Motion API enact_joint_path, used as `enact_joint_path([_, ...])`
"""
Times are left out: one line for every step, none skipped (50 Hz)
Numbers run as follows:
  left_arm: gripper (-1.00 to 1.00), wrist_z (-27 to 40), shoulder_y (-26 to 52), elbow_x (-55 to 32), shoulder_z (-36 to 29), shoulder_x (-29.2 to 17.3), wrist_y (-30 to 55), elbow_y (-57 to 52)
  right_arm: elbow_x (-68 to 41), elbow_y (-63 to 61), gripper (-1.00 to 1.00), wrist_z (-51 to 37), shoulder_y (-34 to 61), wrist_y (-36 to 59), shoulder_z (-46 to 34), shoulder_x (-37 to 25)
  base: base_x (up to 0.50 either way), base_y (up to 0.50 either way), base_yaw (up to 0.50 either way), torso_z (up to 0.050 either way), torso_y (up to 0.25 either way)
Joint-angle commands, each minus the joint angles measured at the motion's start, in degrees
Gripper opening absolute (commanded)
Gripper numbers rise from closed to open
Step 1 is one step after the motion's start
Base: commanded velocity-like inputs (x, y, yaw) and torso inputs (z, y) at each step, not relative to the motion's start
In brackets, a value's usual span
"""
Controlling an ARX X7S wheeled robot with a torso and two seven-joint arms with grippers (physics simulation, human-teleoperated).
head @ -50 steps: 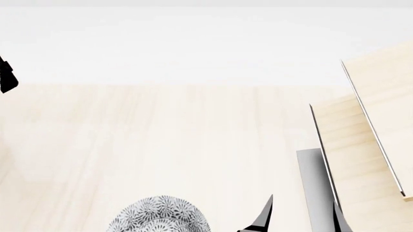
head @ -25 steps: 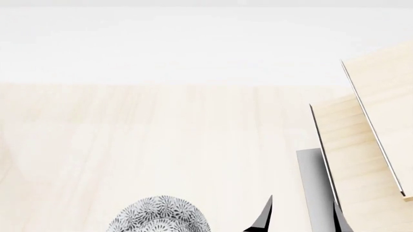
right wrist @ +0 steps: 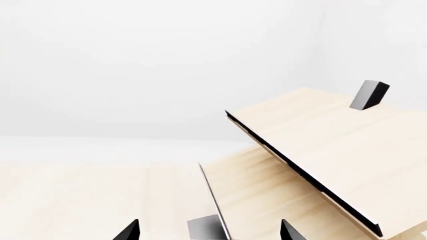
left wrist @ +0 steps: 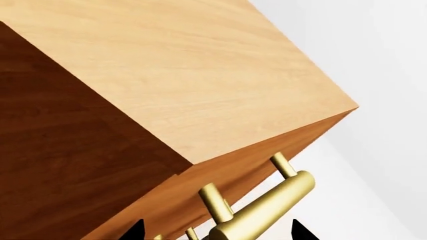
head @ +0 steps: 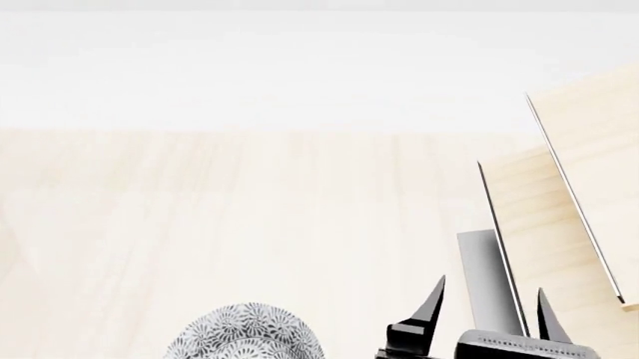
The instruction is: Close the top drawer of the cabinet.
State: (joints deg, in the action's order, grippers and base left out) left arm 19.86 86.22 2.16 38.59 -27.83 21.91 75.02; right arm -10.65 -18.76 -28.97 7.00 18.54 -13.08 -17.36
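Top drawer (head: pixel 529 224) of pale wooden cabinet (head: pixel 594 142): far left, apparently pulled out | right gripper (head: pixel 490 299) has risen, spread jaws now in the air near wooden rack | left gripper (left wrist: pixel 217 231) released, astride brass bar handle (left wrist: pixel 267 205).

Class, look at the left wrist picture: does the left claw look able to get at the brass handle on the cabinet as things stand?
Probably yes. The left claw is open, its tips on either side of the brass handle, and nothing lies between them and the cabinet.

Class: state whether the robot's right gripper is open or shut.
Open: the right gripper's two black fingertips stand apart, in the air near the wooden rack.
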Motion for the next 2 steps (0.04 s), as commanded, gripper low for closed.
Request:
enact_joint_path([1.00,1.69,-3.04,-2.68,-10.66,-5.89,-2.40,-0.05,-0.73,5.17,1.00,-1.46,5.03,0.59,2.54,0.93,0.01,0.02,0.02,0.000,0.000])
enact_joint_path([1.00,1.70,-3.17,-2.70,-10.52,-5.82,-2.44,-0.05,-0.76,5.44,1.00,-1.61,4.89,0.34,2.73,0.98,0.01,0.02,0.02,0.000,0.000])
